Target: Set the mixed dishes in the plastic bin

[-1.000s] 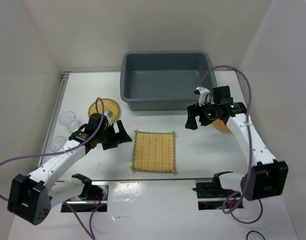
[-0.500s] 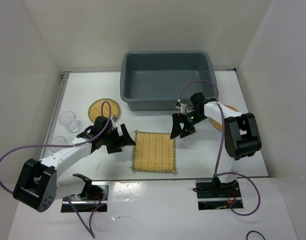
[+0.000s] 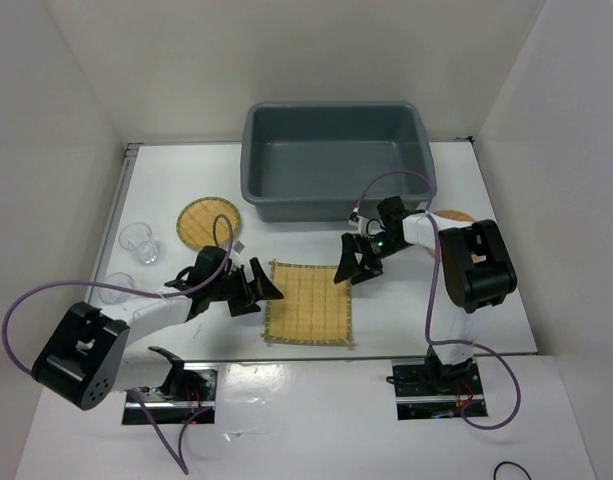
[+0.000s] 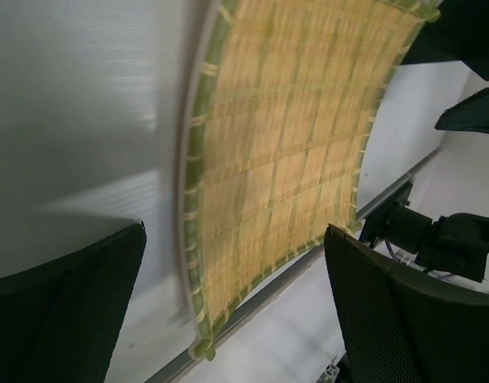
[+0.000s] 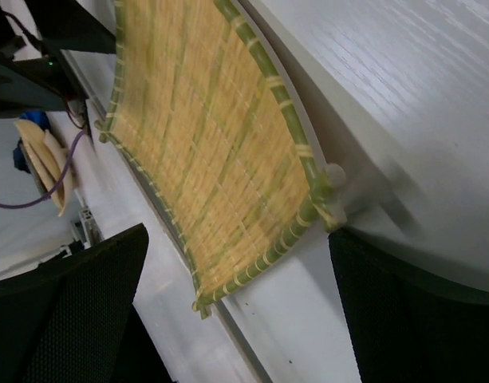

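Observation:
The square yellow bamboo mat (image 3: 308,302) lies flat on the white table, near the front edge. My left gripper (image 3: 261,288) is open at the mat's left edge, and its wrist view shows the mat (image 4: 284,144) ahead between the spread fingers (image 4: 61,303). At the mat's far right corner my right gripper (image 3: 346,265) is open too, with the mat (image 5: 204,152) in front of its jaws. Neither gripper holds anything. The yellow green-rimmed disc (image 3: 210,222) lies left of the grey plastic bin (image 3: 331,160). A clear glass cup (image 3: 138,241) stands at the far left. The orange-brown disc (image 3: 460,216) is mostly hidden behind the right arm.
A second clear cup (image 3: 116,288) stands near the left arm. The bin sits at the back centre and has nothing in it. White walls close the table in on three sides. A metal strip (image 3: 286,358) runs along the front edge, just past the mat.
Both arms have closed in on the mat: the left gripper slid right to its left edge, and the right gripper swung left and forward to its far right corner. Both stayed open.

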You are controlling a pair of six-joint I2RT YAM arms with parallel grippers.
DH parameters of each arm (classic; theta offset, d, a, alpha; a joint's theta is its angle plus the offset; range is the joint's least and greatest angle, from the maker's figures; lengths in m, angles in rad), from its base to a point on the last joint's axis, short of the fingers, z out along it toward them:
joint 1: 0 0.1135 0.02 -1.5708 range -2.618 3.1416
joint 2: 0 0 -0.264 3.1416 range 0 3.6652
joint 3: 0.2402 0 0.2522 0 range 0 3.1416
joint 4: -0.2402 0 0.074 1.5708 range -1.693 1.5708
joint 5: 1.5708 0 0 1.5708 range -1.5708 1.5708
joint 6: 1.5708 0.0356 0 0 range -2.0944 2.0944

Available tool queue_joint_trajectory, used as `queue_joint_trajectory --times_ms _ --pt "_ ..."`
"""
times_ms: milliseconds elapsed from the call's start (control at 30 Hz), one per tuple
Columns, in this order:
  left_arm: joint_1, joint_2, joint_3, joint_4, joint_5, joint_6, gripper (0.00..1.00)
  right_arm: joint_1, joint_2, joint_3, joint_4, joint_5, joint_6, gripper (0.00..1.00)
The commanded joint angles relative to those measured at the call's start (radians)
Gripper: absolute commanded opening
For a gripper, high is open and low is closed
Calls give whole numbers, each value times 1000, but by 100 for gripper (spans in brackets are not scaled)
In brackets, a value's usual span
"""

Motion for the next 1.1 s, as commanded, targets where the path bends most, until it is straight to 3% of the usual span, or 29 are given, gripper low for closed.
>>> queue_joint_trajectory --times_ms 0,167,267,300,333,433,467,633,733,800,967,1067 --pt "-49 105 8 77 -11 -22 99 9 81 -10 71 51 11 100" --pt "-128 315 109 148 -11 -66 99 63 101 12 18 -70 -46 100" --pt "-200 395 166 185 -2 -75 97 124 101 30 -19 -116 -106 81" --pt "-230 408 178 185 -2 -75 97 138 101 30 -30 -116 -115 72" --pt "-239 408 189 185 -2 -75 97 149 87 41 -30 -116 -115 47" --pt "-250 422 201 171 -11 -75 97 159 52 41 -47 -89 -115 5" --pt "-250 405 201 156 -23 -75 97 159 24 50 -79 -64 -132 0" --pt "-260 293 210 78 -58 -40 97 136 -129 76 -191 -32 -225 0" --pt "-270 129 259 -92 -124 0 97 78 -252 160 -301 -21 -285 0" --pt "-270 -61 327 -178 -231 10 99 26 -306 261 -416 -12 -365 0" --pt "-239 -553 430 -360 -465 35 99 -70 -266 525 -659 -16 -526 0" --pt "-227 -774 450 -473 -607 26 99 -141 -168 752 -742 -85 -467 0"
